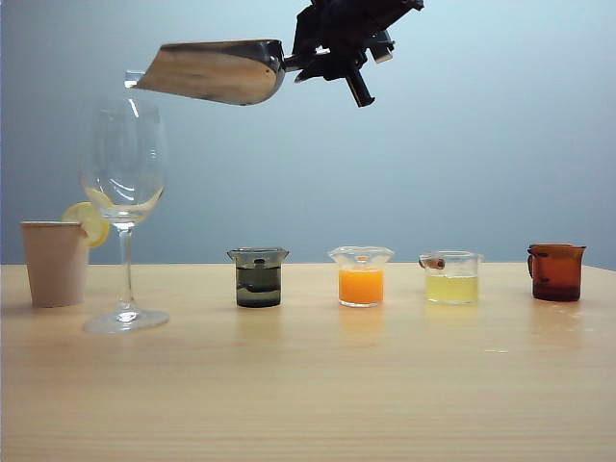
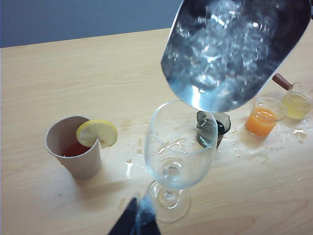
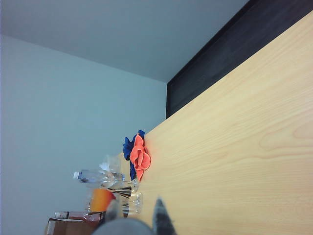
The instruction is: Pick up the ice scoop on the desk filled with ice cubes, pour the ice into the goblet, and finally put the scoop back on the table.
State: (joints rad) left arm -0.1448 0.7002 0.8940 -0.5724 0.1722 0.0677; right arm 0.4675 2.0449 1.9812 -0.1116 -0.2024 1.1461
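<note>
My right gripper (image 1: 313, 60) is shut on the handle of the steel ice scoop (image 1: 217, 70), holding it high over the goblet (image 1: 123, 168) with the mouth dipped slightly toward the glass. Seen from the left wrist, the ice cubes (image 2: 220, 44) lie heaped inside the scoop (image 2: 195, 93), whose lip hangs just above the goblet (image 2: 178, 147). No cubes show in the goblet's bowl. The goblet stands upright on the table (image 1: 318, 385). In the right wrist view the right gripper (image 3: 135, 210) clasps the blurred grey handle (image 3: 127, 227). My left gripper (image 2: 138, 215) hovers high above the table, shut and holding nothing.
A paper cup (image 1: 55, 262) with a lemon slice stands left of the goblet. To its right stand a row of small beakers: dark (image 1: 258, 277), orange (image 1: 361, 276), yellow (image 1: 451, 277) and amber (image 1: 555, 271). Water spots (image 2: 274, 147) wet the wood near them.
</note>
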